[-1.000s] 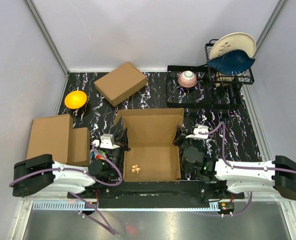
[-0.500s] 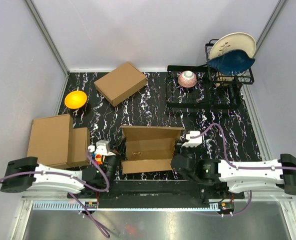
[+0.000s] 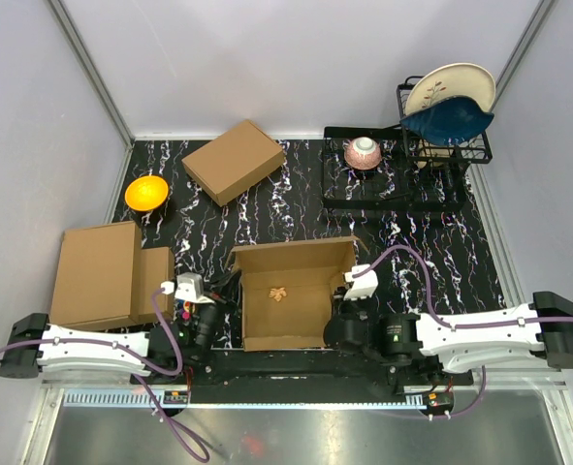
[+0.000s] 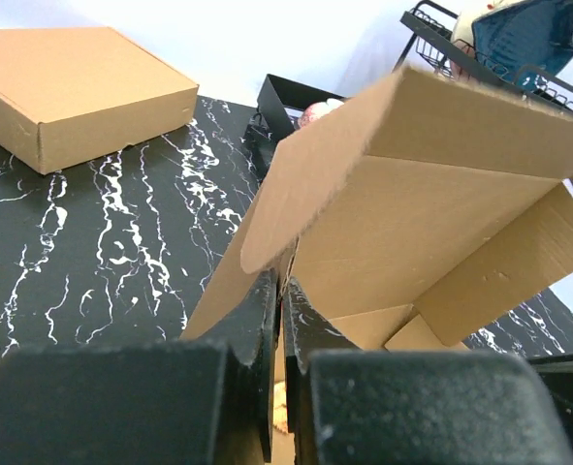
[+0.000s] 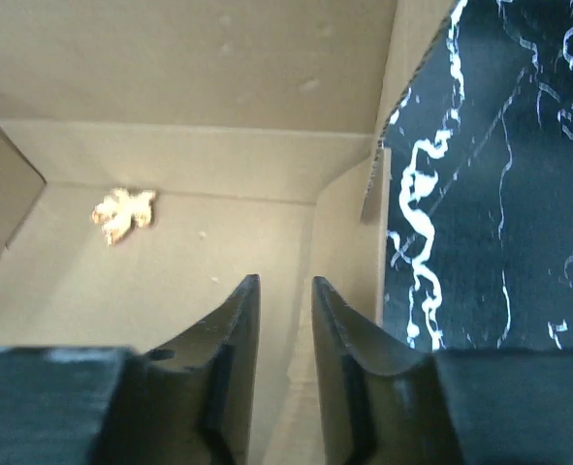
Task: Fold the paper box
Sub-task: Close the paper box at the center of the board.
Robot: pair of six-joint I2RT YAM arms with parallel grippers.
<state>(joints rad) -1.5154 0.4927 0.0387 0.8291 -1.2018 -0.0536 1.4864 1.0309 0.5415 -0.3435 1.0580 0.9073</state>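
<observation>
The paper box [image 3: 288, 312] lies open-topped at the table's near middle, its back panel [image 4: 431, 194] leaning up over the inside. A small pale scrap [image 3: 278, 293] rests on its floor. My left gripper [image 3: 230, 291] is at the box's left wall and is shut on that thin cardboard edge [image 4: 282, 283]. On the box's right side, my right gripper [image 3: 342, 306] reaches in just inside the right wall [image 5: 388, 194]. Its jaws [image 5: 286, 283] stand a little apart, with only the box floor behind the gap. The scrap [image 5: 123, 213] lies ahead of it to the left.
A smaller closed brown box [image 3: 234, 161] sits at the back left, an orange bowl [image 3: 146, 192] beside it. A flat cardboard slab [image 3: 97, 271] lies at the left edge. A black tray [image 3: 342, 192] holds a pink bowl [image 3: 364, 153]. A dish rack [image 3: 446, 145] with plates stands back right.
The box was tipped up and drawn toward the near edge, then settled with its floor showing again. The right jaws have parted and let go of the right wall. Both arms pulled back.
</observation>
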